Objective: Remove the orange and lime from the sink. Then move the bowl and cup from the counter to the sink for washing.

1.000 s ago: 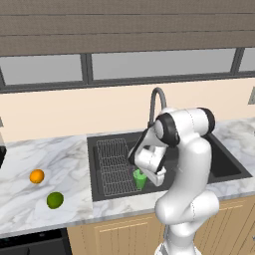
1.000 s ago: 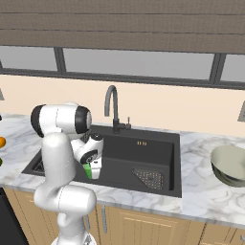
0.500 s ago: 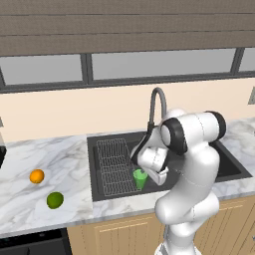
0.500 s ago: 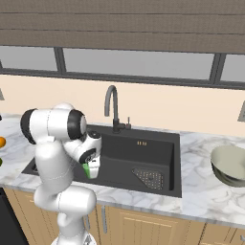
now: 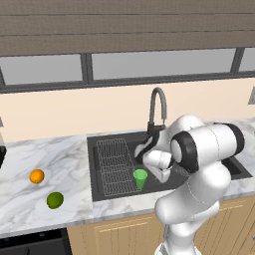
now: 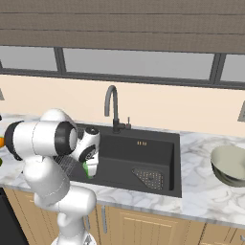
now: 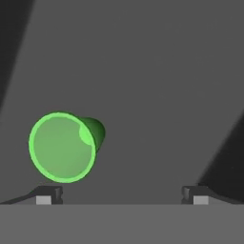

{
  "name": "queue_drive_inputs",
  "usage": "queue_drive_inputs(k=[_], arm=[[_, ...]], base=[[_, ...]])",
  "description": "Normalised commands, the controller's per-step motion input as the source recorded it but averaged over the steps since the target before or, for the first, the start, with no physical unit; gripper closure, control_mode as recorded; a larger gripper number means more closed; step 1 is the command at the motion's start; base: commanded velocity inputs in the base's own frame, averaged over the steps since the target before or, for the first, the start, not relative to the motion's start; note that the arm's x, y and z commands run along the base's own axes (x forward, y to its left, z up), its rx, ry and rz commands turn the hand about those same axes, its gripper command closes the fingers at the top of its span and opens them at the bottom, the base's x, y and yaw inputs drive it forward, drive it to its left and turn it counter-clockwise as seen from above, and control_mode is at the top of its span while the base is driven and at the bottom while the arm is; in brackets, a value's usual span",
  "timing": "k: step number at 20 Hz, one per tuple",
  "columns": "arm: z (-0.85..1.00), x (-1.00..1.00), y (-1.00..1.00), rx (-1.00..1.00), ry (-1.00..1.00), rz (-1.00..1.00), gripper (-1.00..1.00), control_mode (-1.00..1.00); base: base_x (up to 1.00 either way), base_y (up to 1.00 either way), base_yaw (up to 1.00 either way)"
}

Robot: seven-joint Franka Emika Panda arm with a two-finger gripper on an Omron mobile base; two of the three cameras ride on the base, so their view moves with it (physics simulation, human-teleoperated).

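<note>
From the left base view, we see the cup (image 5: 140,178) standing upright in the sink (image 5: 114,187), just right of the wire rack (image 5: 113,165), with the gripper (image 5: 158,172) close beside it on its right. The orange (image 5: 37,176) and lime (image 5: 55,199) lie on the marble counter (image 5: 45,191) to the left, so we judge the fruit done and the cup delivered. To finish this step well, we would lift straight up and clear of the rim so the light tumbler is not tipped.

From the right base view, the pale bowl (image 6: 230,165) sits on the counter far right of the sink, well apart from the arm; it is wide and thin-rimmed, so we would pinch its rim.

In the hand view, the smooth green cup tapers toward its base on the matte dark basin floor, and the fingertips (image 7: 46,195) stand spread wide with nothing between them.
</note>
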Motion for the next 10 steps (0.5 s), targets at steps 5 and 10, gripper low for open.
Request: queue_drive_inputs(k=[5, 10], arm=[[0.45, -0.16, -0.05, 0.00, -0.03, 0.02, -1.00, -1.00], [0.45, -0.18, -0.06, 0.00, -0.02, 0.03, -1.00, -1.00]], base=[[0.00, 0.00, 0.00], [0.00, 0.00, 0.00]])
